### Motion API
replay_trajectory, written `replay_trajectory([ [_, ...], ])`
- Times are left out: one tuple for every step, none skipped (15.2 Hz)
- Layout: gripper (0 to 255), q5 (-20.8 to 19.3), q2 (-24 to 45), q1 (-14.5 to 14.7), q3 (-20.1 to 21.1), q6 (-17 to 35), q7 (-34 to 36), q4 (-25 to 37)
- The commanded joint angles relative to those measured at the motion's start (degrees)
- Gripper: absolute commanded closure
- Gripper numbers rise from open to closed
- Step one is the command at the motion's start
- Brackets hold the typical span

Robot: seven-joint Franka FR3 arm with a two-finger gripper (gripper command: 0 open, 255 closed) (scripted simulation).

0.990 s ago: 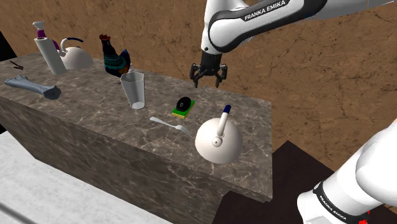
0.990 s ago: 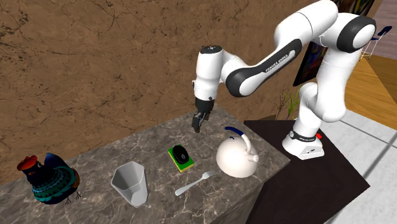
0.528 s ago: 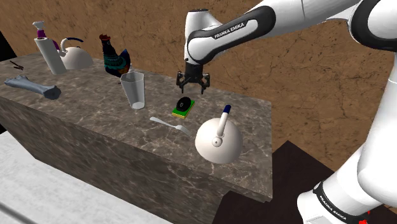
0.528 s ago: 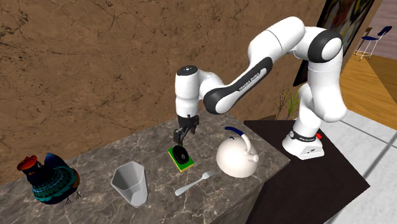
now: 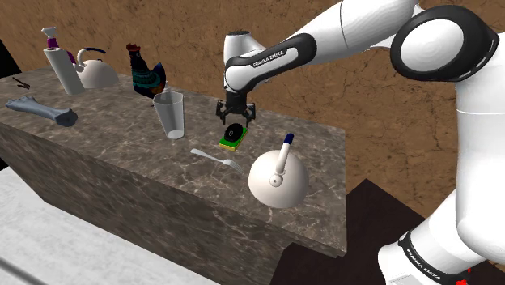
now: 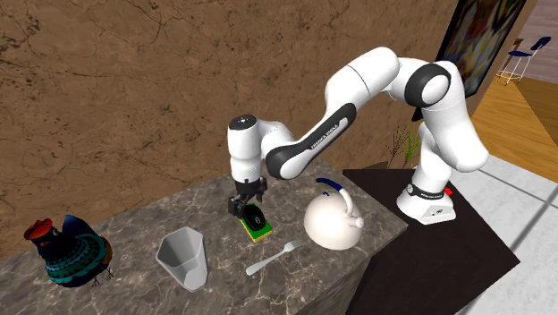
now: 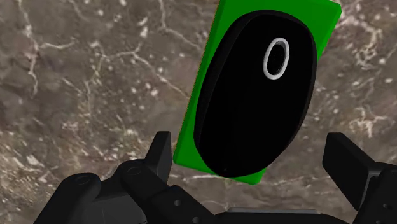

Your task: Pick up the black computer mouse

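Observation:
The black computer mouse (image 5: pixel 234 132) (image 6: pixel 254 217) lies on a green pad (image 5: pixel 229 145) near the middle of the dark marble counter (image 5: pixel 97 138). My gripper (image 5: pixel 233 120) (image 6: pixel 247 208) points straight down just above it and is open. In the wrist view the mouse (image 7: pixel 257 95) has a small silver ring on top and covers most of the green pad (image 7: pixel 324 14). The gripper (image 7: pixel 249 146) has one black finger on each side of the mouse's near end. Neither finger touches it.
A white kettle (image 5: pixel 275 178) with a blue-tipped handle stands close beside the mouse, toward the stand. A fork (image 5: pixel 215 157) lies near the mouse. A clear cup (image 5: pixel 170 114), a rooster figure (image 5: pixel 146 74), a second kettle (image 5: pixel 93 72) and a bottle (image 5: pixel 57 62) stand further along.
The arm swung from the counter's back edge toward the shoulder view's left and came down over the mouse. The fingers stayed open throughout.

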Motion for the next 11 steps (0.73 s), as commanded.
replay_trajectory([
  [0, -0.17, 0.84, 0.08, -0.12, 1.04, 0.20, -0.19],
  [0, -0.27, 1.23, 0.11, -0.18, 1.60, 0.27, -0.38],
  [0, -0.36, 1.64, 0.15, -0.24, 2.15, 0.34, -0.52],
  [0, -0.41, 1.86, 0.16, -0.28, 2.48, 0.38, -0.64],
  [0, -0.41, 1.87, 0.17, -0.28, 2.48, 0.38, -0.62],
  [255, -0.42, 1.87, 0.19, -0.27, 2.52, 0.42, -0.67],
  [255, -0.42, 1.81, 0.18, -0.27, 2.52, 0.42, -0.72],
  [255, -0.42, 1.85, 0.18, -0.27, 2.49, 0.41, -0.66],
  [255, -0.42, 1.85, 0.18, -0.27, 2.48, 0.41, -0.65],
  [255, -0.42, 1.85, 0.18, -0.27, 2.48, 0.41, -0.65],
  [255, -0.42, 1.86, 0.18, -0.27, 2.48, 0.41, -0.65],
])
